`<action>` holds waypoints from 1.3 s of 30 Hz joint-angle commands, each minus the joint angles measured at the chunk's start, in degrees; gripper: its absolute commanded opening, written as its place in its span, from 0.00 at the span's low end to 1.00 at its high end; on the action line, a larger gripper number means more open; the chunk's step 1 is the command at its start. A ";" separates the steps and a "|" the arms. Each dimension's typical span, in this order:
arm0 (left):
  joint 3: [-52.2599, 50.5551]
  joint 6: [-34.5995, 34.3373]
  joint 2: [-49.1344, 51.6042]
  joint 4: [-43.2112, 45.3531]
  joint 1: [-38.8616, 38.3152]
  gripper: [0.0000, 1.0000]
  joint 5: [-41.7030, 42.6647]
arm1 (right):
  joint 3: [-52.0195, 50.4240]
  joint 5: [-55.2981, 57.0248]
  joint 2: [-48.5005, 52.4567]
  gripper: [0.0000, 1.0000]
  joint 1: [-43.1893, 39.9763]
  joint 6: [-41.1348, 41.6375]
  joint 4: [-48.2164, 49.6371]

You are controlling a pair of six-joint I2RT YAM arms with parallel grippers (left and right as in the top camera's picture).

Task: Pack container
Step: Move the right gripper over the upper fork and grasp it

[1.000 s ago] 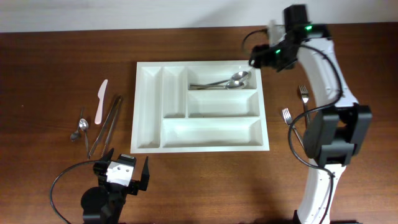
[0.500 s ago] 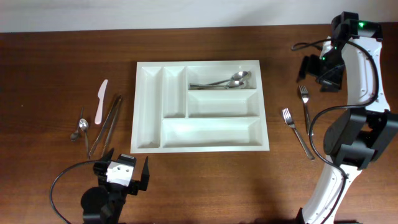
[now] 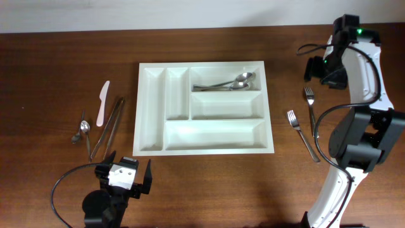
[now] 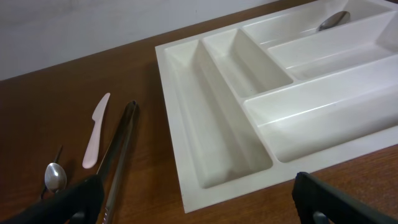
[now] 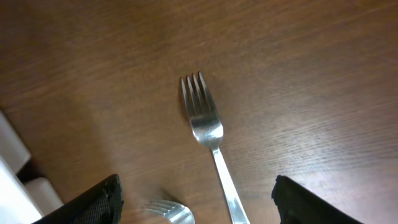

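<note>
The container (image 3: pixel 215 134) takes up the middle of the tabletop (image 3: pixel 38 76), and its raised walls are the main barrier. Four of its compartments lie bare. The one nearest the far right corner holds two spoons (image 3: pixel 235 82).

Between the container and the left edge, a pink knife (image 3: pixel 102 103), tongs (image 3: pixel 107 126) and a small spoon (image 3: pixel 84 128) lie close together. Only a thin bare strip separates the tongs from the container wall.

Toward the right edge, two forks (image 3: pixel 309 104) lie apart from each other with bare wood around them. The strip along the far edge is open.

The left hand (image 3: pixel 124 180) sits at the near edge, just nearer than the tongs.
</note>
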 commanded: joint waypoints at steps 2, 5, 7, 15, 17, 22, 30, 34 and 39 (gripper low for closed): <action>-0.24 -0.76 -0.35 0.15 0.13 0.99 0.57 | -6.27 -0.83 -0.68 0.76 0.28 -2.19 3.54; -0.24 -0.79 -0.35 0.15 0.13 0.99 0.57 | -9.77 -1.42 -0.68 0.74 0.28 -2.23 6.58; -0.24 -0.79 -0.35 0.15 0.13 0.99 0.59 | -11.50 -1.90 -0.66 0.72 0.28 -2.45 8.11; -0.24 -0.79 -0.35 0.15 0.13 0.99 0.57 | -15.30 -2.67 -0.63 0.69 0.24 -2.43 11.82; -0.24 -0.79 -0.35 0.15 0.13 0.99 0.57 | -15.50 -2.67 -0.35 0.68 0.24 -2.43 12.07; -0.24 -0.79 -0.35 0.15 0.13 0.99 0.57 | -15.54 -2.45 0.83 0.65 0.20 -2.43 12.63; -0.24 -0.79 -0.35 0.15 0.13 0.99 0.57 | -15.54 -0.94 3.08 0.63 0.20 -2.43 13.22; -0.24 -0.79 -0.35 0.15 0.13 0.99 0.57 | -15.54 -0.50 3.85 0.63 0.17 -2.40 13.73; -0.24 -0.79 -0.35 0.15 0.13 0.99 0.57 | -15.54 0.39 3.87 0.62 0.20 -2.43 14.64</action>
